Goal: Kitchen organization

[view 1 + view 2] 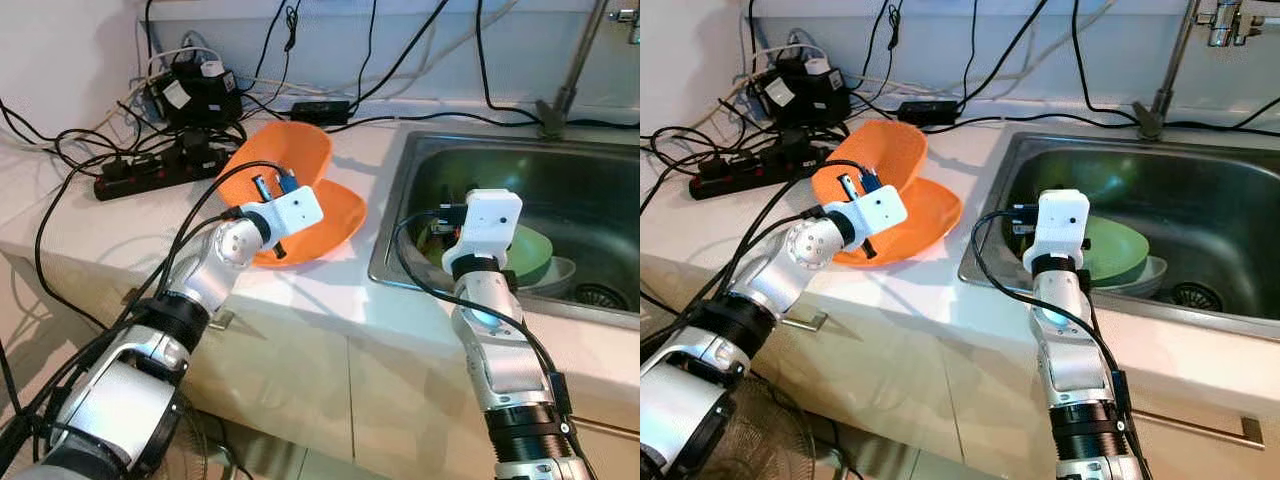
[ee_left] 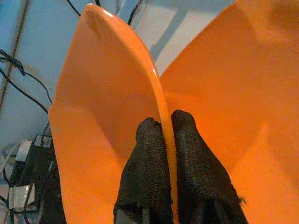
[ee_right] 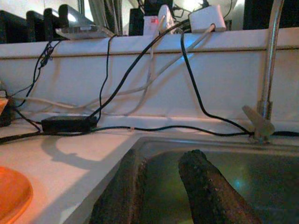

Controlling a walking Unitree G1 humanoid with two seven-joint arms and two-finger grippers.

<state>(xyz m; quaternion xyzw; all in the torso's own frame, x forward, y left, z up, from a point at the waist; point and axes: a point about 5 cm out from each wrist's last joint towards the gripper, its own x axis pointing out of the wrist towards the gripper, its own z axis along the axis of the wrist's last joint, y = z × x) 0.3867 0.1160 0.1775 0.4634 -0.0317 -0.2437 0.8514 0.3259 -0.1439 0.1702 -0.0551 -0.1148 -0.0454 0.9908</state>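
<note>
White countertop (image 1: 90, 215) ran beside a steel sink (image 1: 600, 150). From the head views, the left gripper (image 1: 272, 190) held the upper orange bowl (image 1: 290, 150), tilted on edge over a second orange bowl (image 1: 335, 225); the sink held a green bowl (image 1: 535, 250) in a pale one. Left wrist view: fingertips (image 2: 149, 135) pinched that rim (edge-on, running away from the wrist). Right wrist view: the right gripper (image 3: 161, 163) hovered, slightly parted, at the sink's near edge.

On the table (image 1: 330, 300) I count two orange bowls (image 1: 330, 225), one leaning on the other. In the sink (image 1: 600, 190) I count one green bowl (image 1: 530, 255) on one pale dish (image 1: 560, 275). One black power strip (image 1: 150, 175) and one faucet (image 1: 570, 70) complete the inventory.
</note>
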